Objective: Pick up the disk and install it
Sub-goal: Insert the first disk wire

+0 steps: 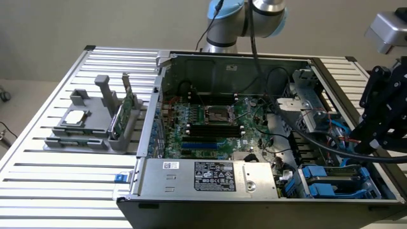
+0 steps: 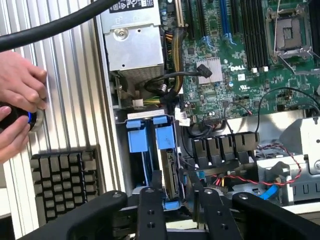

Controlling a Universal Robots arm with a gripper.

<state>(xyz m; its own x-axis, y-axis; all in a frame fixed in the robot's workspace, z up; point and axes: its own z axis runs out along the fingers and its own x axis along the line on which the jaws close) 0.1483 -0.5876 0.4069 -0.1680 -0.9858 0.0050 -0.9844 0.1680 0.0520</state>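
Disk install looks near its end, imo. Biggest first: the slatted metal table carries the open PC case. Inside it are the mobo, then the grey PSU along the near wall, then the drive bay in the corner beside the PSU. Disk stands on edge in that bay in its blue carrier, w/ a second blue carrier just beside it; can't tell if it's fully latched. Gripper hangs right over the bay, fingers apart, nothing btwn them, so the step in hand reads as release after insertion. Any further move calls for a straight lift, clear of the carrier tabs & the cable bundle nearby. Smallest: a person's hand over the table beside the case, well apart from the bay.
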